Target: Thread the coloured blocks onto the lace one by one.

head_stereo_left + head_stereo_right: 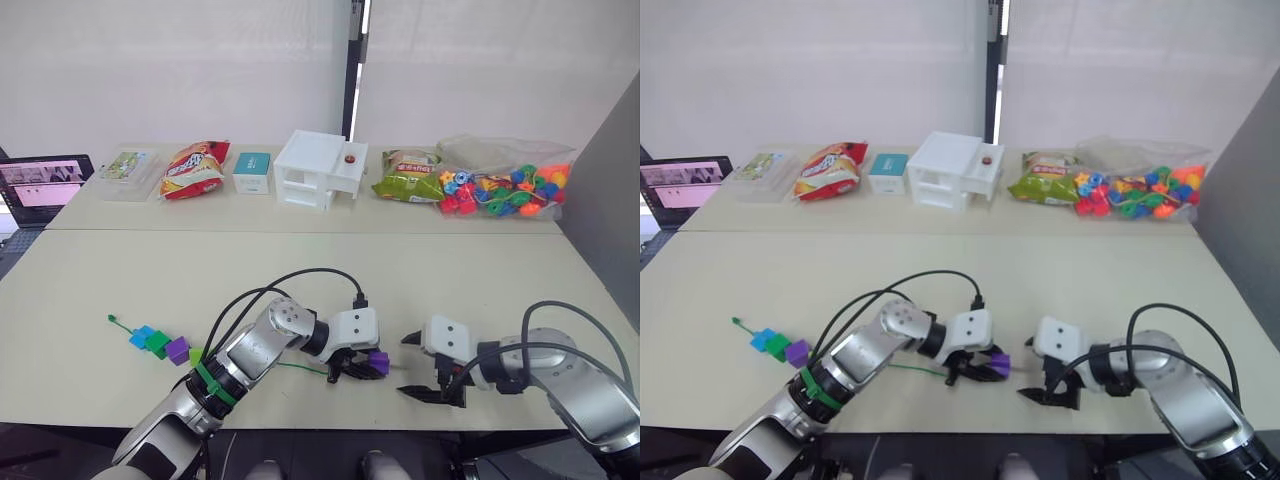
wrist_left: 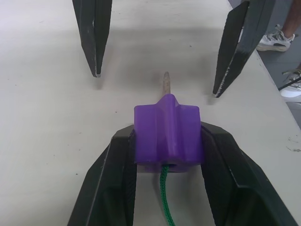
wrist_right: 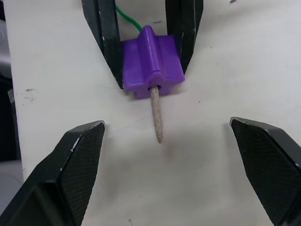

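Observation:
My left gripper (image 1: 365,368) is shut on a purple block (image 2: 168,134) low over the table's front edge. The green lace (image 2: 164,197) enters the back of the block, and its stiff tip (image 3: 156,117) sticks out of the front. Just to the right, my right gripper (image 1: 407,366) faces that tip and is wide open, its fingers (image 3: 77,155) apart on either side of it and touching nothing. The lace trails left to a row of threaded blocks: blue (image 1: 142,337), dark green (image 1: 157,344), purple (image 1: 177,350) and light green (image 1: 196,355), with the knotted end (image 1: 113,319) beyond.
Along the table's far edge stand a laptop (image 1: 45,180), a clear box (image 1: 128,168), a red snack bag (image 1: 195,168), a teal box (image 1: 252,172), a white drawer unit (image 1: 320,170), a green snack bag (image 1: 410,178) and a clear bag of beads (image 1: 500,188). A person's shoes (image 2: 277,40) show just past the table's front edge.

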